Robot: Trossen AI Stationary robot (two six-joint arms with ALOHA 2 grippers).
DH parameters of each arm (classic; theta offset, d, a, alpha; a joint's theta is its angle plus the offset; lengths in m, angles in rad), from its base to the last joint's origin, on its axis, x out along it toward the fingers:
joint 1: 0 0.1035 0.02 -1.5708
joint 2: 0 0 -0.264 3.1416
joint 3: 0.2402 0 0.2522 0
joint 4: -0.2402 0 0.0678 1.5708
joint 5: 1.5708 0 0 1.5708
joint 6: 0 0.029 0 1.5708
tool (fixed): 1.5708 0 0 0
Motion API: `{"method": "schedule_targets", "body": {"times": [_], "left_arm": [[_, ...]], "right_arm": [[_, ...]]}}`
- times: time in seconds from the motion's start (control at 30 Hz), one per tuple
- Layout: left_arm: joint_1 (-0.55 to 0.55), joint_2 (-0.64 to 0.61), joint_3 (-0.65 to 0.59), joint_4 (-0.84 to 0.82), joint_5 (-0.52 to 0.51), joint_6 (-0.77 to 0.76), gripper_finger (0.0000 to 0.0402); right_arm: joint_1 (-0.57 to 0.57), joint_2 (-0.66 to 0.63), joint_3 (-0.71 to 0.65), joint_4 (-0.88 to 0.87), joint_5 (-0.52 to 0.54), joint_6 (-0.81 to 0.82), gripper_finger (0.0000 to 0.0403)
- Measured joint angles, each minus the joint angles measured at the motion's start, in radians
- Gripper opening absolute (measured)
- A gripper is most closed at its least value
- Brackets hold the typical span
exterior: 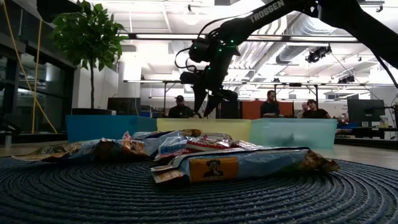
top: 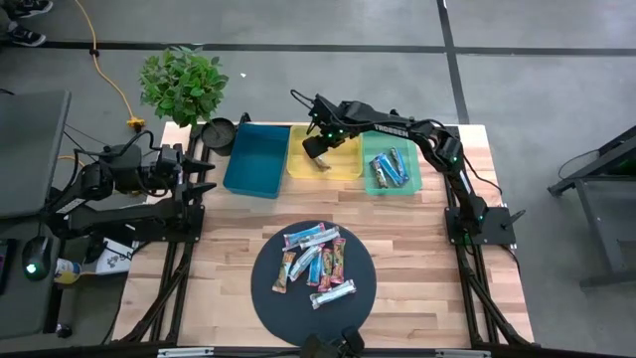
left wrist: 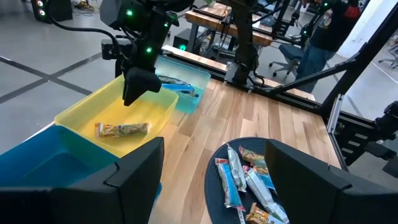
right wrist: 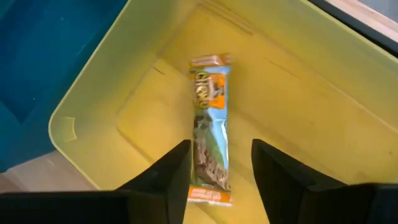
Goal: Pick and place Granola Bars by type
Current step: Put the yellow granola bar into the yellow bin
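The right hand hung over the yellow bin, the middle one of three bins ranged along the far edge of the bench, and its two fingers stood apart with nothing between them. Directly below, in the right wrist view, one granola bar lay flat on the floor of that bin, clear of the fingertips, so the step in hand read as the release at the end of a placing trip. The teal bin beside it held a few blue-wrapped bars, while the blue bin on the other side appeared to hold none. The rest of the granola bars sat in a loose heap on the round dark mat near the front of the bench, some overlapping. The left hand waited high at the left side of the bench, its fingers spread wide and holding nothing. To my eye the sorting was well short of half done. The next move would call for the right arm to lift clear of the bin wall, swing back to the mat and choose a bar lying free at the edge of the heap, since the overlapping wrappers could drag a neighbour along.
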Motion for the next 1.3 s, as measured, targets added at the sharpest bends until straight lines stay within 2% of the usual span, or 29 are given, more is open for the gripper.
{"method": "schedule_targets", "body": {"times": [0.33,0.57,0.8,0.97,1.3], "left_arm": [[0.0,0.0,0.0,0.0,0.009,0.0,0.0273],[0.0,0.0,0.0,0.0,0.009,0.002,0.0273],[0.0,0.0,0.0,0.0,0.008,0.004,0.0273],[0.0,0.0,0.0,0.0,0.008,0.004,0.0273],[0.0,0.0,0.0,0.0,0.008,0.004,0.0273]], "right_arm": [[0.0,-0.006,0.0,0.095,-0.12,-0.032,0.0161],[0.008,-0.073,0.0,0.118,-0.261,-0.131,0.0161],[0.045,-0.211,0.0,0.12,-0.256,-0.17,0.0161],[0.095,-0.308,0.0,0.098,-0.194,-0.183,0.0161],[0.312,-0.398,0.0,0.044,-0.167,-0.102,0.0161]]}}
